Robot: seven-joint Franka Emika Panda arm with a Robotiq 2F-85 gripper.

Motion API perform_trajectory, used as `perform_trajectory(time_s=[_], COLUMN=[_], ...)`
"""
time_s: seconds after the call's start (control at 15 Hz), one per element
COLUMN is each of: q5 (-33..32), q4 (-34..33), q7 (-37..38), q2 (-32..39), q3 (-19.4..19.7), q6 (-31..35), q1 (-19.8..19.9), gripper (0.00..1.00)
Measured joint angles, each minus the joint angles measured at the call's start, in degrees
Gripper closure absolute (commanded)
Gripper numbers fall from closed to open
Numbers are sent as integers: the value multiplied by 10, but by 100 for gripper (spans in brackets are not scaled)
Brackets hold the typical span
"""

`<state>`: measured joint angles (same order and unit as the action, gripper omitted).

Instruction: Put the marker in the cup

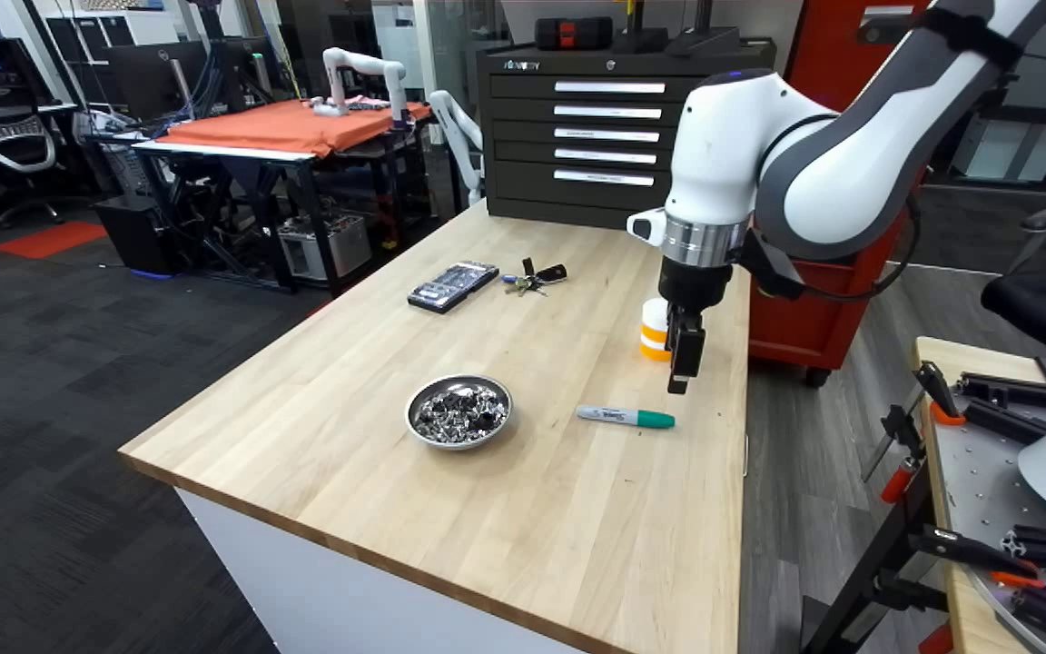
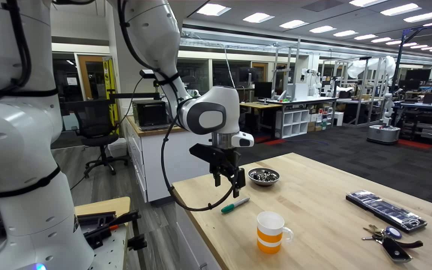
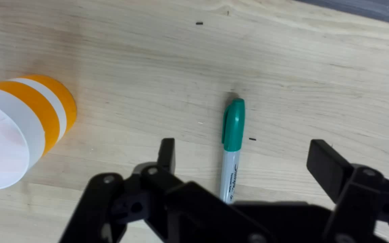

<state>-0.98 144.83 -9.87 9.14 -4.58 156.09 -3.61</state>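
Two fingers on your gripper (image 3: 241,154) are spread wide apart, and in the wrist view the green-capped marker (image 3: 232,150) shows between them, lying flat on the wooden table (image 1: 532,509). Your orange and white cup (image 2: 269,236) stands upright near the marker, and a metal bowl (image 2: 264,183) of little bits (image 1: 459,414) sits apart from both. How high your fingers hang is hard to tell.

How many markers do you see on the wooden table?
1. The green-capped marker lies on the wooden table, apart from the metal bowl and the striped cup. No other shows in any view.
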Motion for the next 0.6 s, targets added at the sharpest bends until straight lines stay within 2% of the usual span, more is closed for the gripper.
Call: perform_trajectory(time_s=[0.27,0.6], q5=[0,3], q4=[-8,-32], q7=[0,-3], q2=[43,82], q3=[1,-6], q6=[43,58], q1=[3,7], gripper=[0,0])
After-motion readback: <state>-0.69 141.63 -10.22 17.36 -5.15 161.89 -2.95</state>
